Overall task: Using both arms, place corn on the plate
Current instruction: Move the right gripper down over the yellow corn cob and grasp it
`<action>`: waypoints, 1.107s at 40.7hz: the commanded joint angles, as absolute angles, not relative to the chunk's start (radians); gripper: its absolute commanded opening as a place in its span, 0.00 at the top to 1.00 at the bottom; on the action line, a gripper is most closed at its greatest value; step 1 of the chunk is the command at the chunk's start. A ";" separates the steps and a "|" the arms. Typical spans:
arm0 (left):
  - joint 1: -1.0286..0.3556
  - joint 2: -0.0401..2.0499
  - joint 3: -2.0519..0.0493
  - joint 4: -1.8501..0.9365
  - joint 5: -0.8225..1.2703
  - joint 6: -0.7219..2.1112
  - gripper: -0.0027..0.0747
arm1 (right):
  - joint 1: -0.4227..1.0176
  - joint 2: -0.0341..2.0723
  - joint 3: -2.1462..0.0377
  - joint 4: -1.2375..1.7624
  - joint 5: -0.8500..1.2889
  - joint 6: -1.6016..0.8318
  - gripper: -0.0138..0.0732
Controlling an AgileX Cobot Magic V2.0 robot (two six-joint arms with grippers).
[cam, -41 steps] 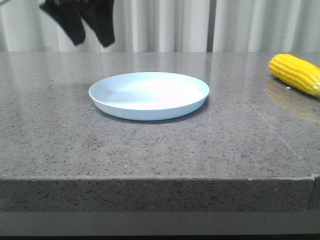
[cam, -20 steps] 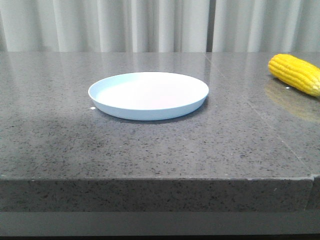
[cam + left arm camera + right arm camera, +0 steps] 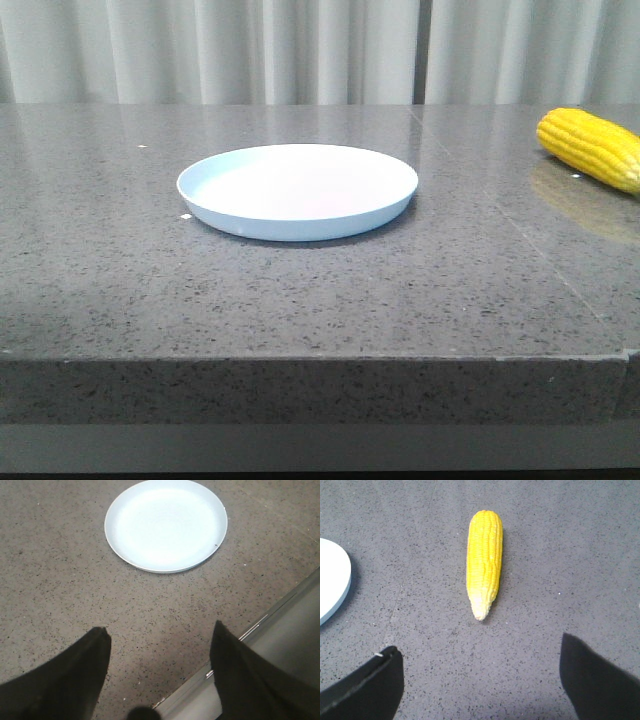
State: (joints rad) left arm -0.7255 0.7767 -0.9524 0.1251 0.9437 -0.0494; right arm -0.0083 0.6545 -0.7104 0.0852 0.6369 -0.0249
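Lying on the table (image 3: 300,300), the corn (image 3: 484,560) sits well apart from the plate (image 3: 298,190). Both the left gripper (image 3: 159,640) and right gripper (image 3: 480,660) hover holding nothing, the left part open and the right wide open.

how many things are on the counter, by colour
yellow: 1, the bright yellow husked corn cob
pale blue-white: 1, the round shallow pale blue-white plate
total: 2 things on the speckled grey stone counter
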 commanded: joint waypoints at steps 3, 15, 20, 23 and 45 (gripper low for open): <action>-0.730 0.763 -0.974 0.133 0.873 -0.062 0.42 | -0.007 0.662 -0.747 0.086 0.557 -0.036 0.09; -0.730 0.763 -0.974 0.133 0.872 -0.062 0.42 | -0.007 0.880 -0.904 0.086 0.668 -0.038 0.09; -0.730 0.763 -0.974 0.133 0.872 -0.062 0.42 | -0.007 1.017 -1.019 0.086 0.733 -0.038 0.09; -0.730 0.763 -0.974 0.133 0.872 -0.062 0.42 | -0.007 1.097 -1.088 0.086 0.763 -0.038 0.09; -0.730 0.763 -0.974 0.133 0.872 -0.062 0.42 | -0.007 1.624 -1.491 0.086 0.821 -0.038 0.09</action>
State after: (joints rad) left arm -0.7255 0.7687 -0.9501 0.1247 0.9429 -0.0501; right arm -0.0083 1.6094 -1.4217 0.0852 0.8558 -0.0272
